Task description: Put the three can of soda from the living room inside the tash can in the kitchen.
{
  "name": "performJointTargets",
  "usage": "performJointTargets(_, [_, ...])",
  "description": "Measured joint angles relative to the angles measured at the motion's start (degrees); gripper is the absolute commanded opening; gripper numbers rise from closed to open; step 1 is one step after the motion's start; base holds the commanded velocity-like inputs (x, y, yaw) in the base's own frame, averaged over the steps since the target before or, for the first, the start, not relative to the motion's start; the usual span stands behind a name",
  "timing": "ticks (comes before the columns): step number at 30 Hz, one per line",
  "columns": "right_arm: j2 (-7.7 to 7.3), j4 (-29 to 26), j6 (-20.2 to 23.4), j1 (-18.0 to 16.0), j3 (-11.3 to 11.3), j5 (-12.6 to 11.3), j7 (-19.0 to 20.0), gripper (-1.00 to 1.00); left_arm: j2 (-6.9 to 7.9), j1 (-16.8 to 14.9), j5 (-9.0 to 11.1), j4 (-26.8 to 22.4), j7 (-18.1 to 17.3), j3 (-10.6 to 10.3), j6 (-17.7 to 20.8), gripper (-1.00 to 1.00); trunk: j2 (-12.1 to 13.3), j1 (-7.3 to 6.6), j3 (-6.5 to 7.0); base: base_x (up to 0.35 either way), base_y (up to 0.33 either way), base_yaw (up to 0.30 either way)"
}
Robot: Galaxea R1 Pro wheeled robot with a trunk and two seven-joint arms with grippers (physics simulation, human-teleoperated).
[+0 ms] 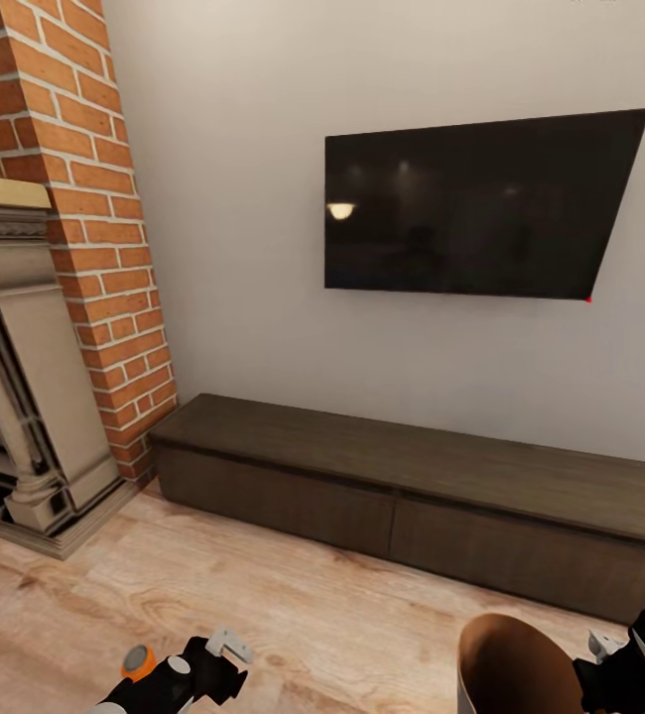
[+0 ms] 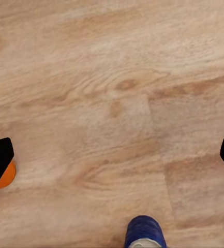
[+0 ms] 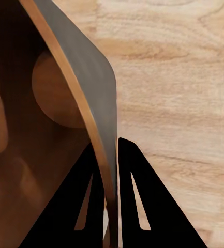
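Your right gripper [image 3: 109, 206] is pinching the trash can [image 3: 49, 129] rim above the wood floor [image 1: 263, 605], near the dark cabinet [image 1: 412, 476]; your left gripper [image 2: 112, 155] stands wide open.

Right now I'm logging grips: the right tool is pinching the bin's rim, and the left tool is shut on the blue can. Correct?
Not quite. The right tool does pinch the bin rim, but the left wrist view shows the left tool open, its fingers wide apart, with the blue can lying on the floor between them, ungripped.

Matt wood-plank floor [image 1: 263, 615], glossy TV [image 1: 481, 203]
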Motion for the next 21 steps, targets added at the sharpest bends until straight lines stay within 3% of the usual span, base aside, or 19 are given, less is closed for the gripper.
performJointTargets(10, [-0.44, 0.0, 0.0, 0.0, 0.0, -0.1, 0.1, -1.00, -0.07, 0.0, -0.1, 0.0, -0.2, -0.2, 0.4, 1.00, 0.0, 0.00, 0.00, 0.000, 0.297, -0.217])
performJointTargets(14, [-0.57, 0.0, 0.1, 0.0, -0.1, -0.2, 0.1, -1.00, -0.08, 0.0, -0.2, 0.0, -0.1, -1.6, 0.6, 1.00, 0.0, 0.00, 0.00, 0.000, 0.320, -0.246])
performJointTargets(21, [-0.76, 0.0, 0.1, 0.0, -0.1, -0.1, 0.1, -1.00, -1.21, 0.0, -0.2, 0.1, 0.1, -2.5, 0.8, 1.00, 0.0, 0.00, 0.00, 0.053, 0.311, -0.247])
